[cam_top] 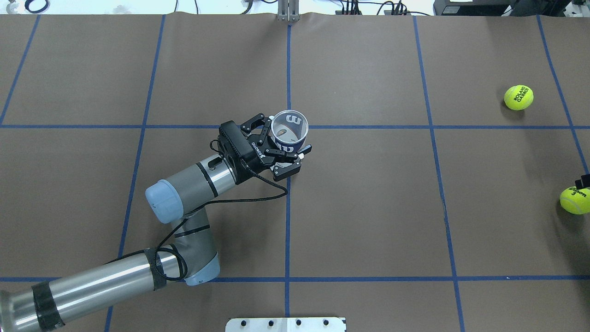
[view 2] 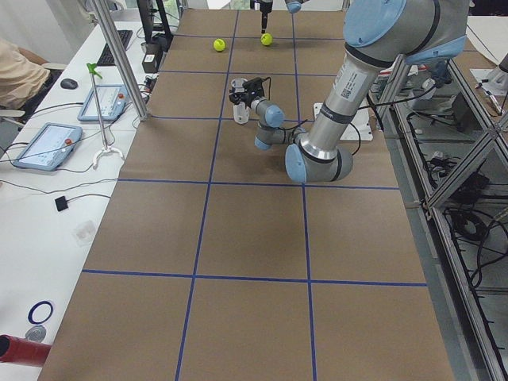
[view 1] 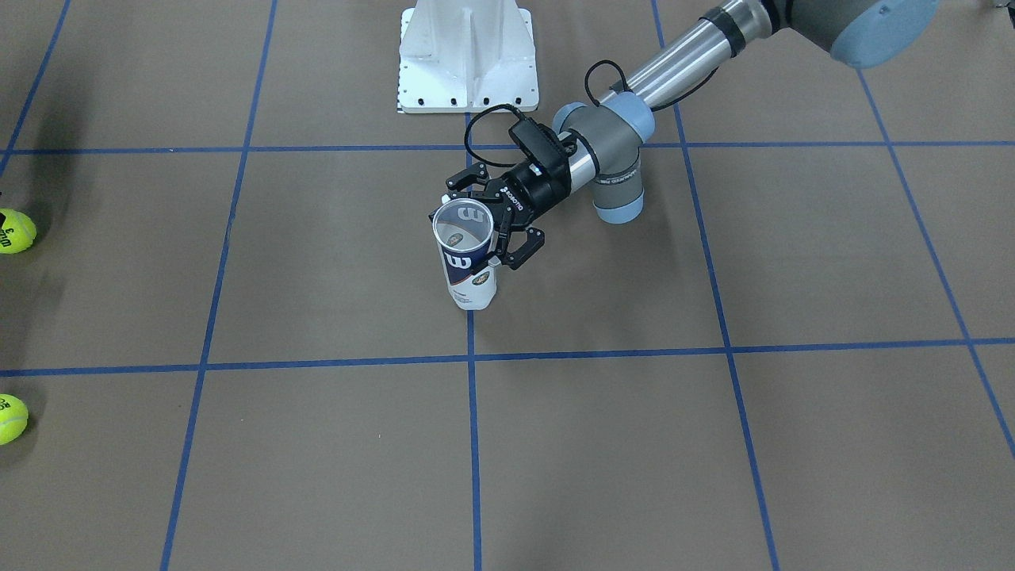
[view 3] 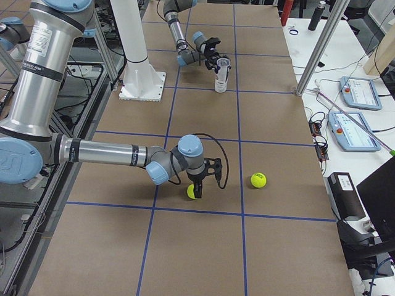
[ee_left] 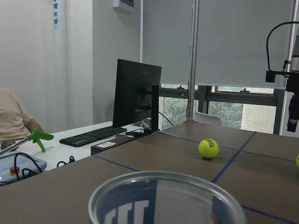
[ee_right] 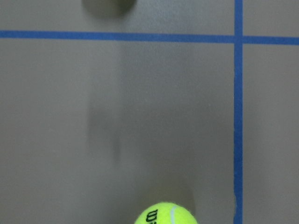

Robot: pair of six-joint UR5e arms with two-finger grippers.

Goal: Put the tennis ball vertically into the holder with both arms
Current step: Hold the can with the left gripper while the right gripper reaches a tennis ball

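Open around the upright clear plastic cylindrical tennis-ball can (view 1: 464, 266): left gripper (cam_top: 286, 134). Right gripper (view 3: 196, 184), well apart from can, over yellow-green felt tennis ball (view 3: 192, 193); spread open.

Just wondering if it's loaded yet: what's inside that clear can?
No ball. Looking down the can through its open top, only the inner wall and a small dark mark near the bottom show, too small to identify. The label blocks any side look.
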